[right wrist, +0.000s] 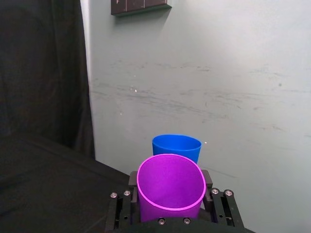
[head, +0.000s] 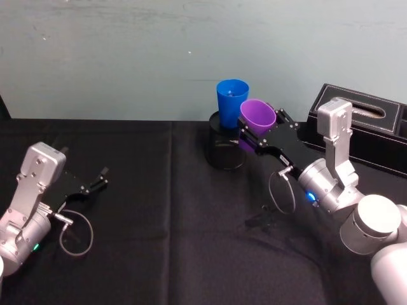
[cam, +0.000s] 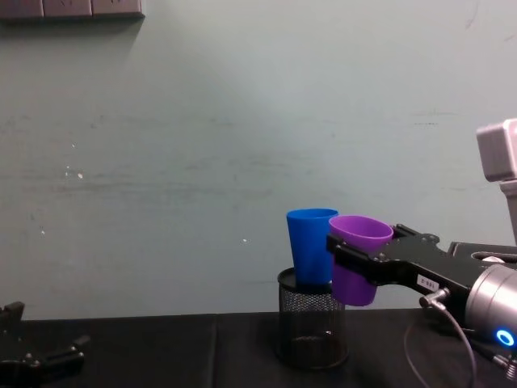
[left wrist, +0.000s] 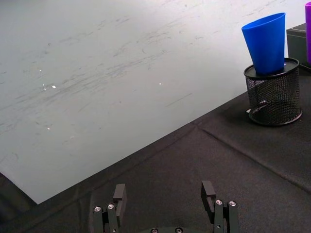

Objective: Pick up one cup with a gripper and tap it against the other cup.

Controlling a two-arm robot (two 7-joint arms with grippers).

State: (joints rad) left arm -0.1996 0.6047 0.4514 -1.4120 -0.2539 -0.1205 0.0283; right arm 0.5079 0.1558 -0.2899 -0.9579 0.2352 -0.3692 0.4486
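Observation:
My right gripper (head: 257,130) is shut on the purple cup (head: 257,115), holding it upright in the air beside the blue cup (head: 231,101). From the chest, the purple cup (cam: 359,257) touches or nearly touches the blue cup (cam: 311,246). The blue cup (left wrist: 266,42) stands on an upturned black mesh pen holder (left wrist: 273,93). The right wrist view has the purple cup (right wrist: 170,188) between the jaws with the blue cup (right wrist: 176,147) just behind. My left gripper (head: 95,181) rests open low at the table's left, seen also as the left gripper (left wrist: 165,201) in its own view.
A black box (head: 362,127) sits at the back right behind my right arm. The table (head: 159,241) is covered with black cloth. A grey-green wall (cam: 202,145) stands close behind the pen holder (head: 226,146).

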